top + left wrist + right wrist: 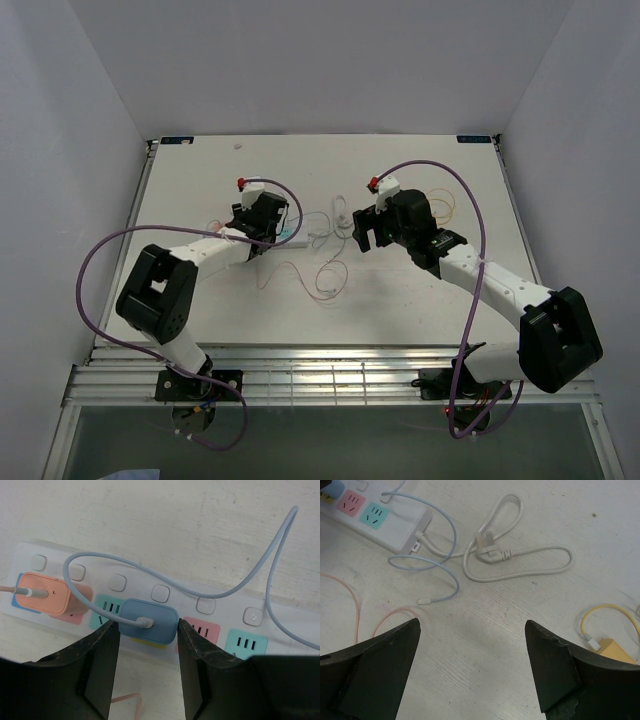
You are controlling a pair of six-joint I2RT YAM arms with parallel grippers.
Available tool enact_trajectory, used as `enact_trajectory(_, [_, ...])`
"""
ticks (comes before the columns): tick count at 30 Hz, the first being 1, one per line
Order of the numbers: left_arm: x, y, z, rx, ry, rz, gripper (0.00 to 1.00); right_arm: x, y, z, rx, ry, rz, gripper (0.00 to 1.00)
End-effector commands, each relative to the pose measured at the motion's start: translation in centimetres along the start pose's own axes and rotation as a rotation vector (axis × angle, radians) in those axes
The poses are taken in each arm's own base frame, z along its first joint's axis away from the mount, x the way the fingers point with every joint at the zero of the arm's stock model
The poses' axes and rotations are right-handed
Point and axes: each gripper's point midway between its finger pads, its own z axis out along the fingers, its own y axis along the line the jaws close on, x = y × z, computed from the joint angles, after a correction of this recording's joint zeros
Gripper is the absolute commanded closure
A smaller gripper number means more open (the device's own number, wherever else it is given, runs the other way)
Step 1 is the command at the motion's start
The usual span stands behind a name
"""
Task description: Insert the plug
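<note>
A blue plug [150, 621] sits over the yellow socket of the white power strip [227, 587], its pale blue cable [210, 590] looping off to the right. My left gripper [149, 630] is shut on the blue plug, one black finger against each side. How deep the plug sits in the socket is hidden by its body. An orange plug [42, 594] stands in a socket further left. My right gripper [472, 630] hovers open over bare table to the right of the strip [395, 527], holding nothing.
A coiled white cable [520, 562] lies beside the strip's end. The blue cable's free connector [425, 601] and a pink cable [350, 600] lie near the right gripper. A yellow plug [615, 650] with its cable sits at the right.
</note>
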Motion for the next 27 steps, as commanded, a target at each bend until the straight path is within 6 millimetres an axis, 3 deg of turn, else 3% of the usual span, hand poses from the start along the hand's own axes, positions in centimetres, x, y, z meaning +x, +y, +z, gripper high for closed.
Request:
enact_trajectory(1, [11.2, 2.1, -0.2, -0.02, 0.376, 0.139, 1.0, -1.7, -0.4, -0.4, 0.016, -0.061, -0.011, 0.1])
enact_trajectory(7, [10.2, 3.1, -1.2, -0.064, 0.358, 0.106, 1.0, -1.8, -0.6, -0.5, 0.026, -0.066, -0.01, 0.1])
enact_trajectory(10, [9.6, 3.0, -1.6, -0.051, 0.343, 0.09, 0.77, -1.9, -0.6, -0.6, 0.022, -0.071, -0.01, 0.1])
enact_trajectory(11, [9.2, 2.9, -1.7, -0.05, 0.336, 0.085, 0.54, -2.0, -0.6, -0.6, 0.021, -0.074, -0.01, 0.1])
enact_trajectory(13, [8.5, 3.0, -1.9, -0.059, 0.325, 0.076, 0.4, -2.0, -0.5, -0.7, 0.018, -0.072, -0.007, 0.1])
enact_trajectory(14, [7.7, 2.8, -2.0, -0.055, 0.312, 0.067, 0.24, -2.2, -0.5, -0.8, 0.02, -0.078, -0.004, 0.1])
enact_trajectory(17, [5.6, 2.3, -2.5, -0.041, 0.271, 0.038, 0.14, -2.3, -0.4, -0.9, 0.015, -0.078, 0.011, 0.1])
enact_trajectory(18, [4.4, 1.9, -2.7, -0.03, 0.248, 0.021, 0.02, -2.5, -0.3, -1.0, 0.011, -0.081, 0.016, 0.1])
enact_trajectory(27, [-3.0, 0.0, -6.3, 0.115, 0.106, -0.082, 0.02, -3.8, -0.3, -2.7, 0.018, -0.12, 0.04, 0.1])
